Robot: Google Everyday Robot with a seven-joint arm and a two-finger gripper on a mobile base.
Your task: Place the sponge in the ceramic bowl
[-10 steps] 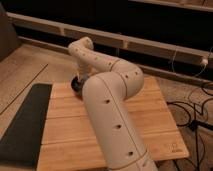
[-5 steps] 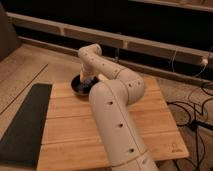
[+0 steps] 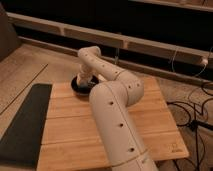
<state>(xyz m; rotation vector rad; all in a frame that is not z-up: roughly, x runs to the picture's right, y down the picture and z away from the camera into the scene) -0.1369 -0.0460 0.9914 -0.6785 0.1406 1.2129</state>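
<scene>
Camera view | gripper [image 3: 86, 79] low over ceramic bowl [image 3: 75, 86], seemingly inside | grip state: cannot tell

One cam, set high at the robot's side of the scene, looking fwd & down.
Close-in: arm [image 3: 116, 125] fills mid-frame, wooden table [image 3: 155, 120] spans most of the width, floor & ledge [image 3: 150, 47] beyond. Gripper [image 3: 86, 79] at table's far-left, over the ceramic bowl [image 3: 76, 86].
</scene>
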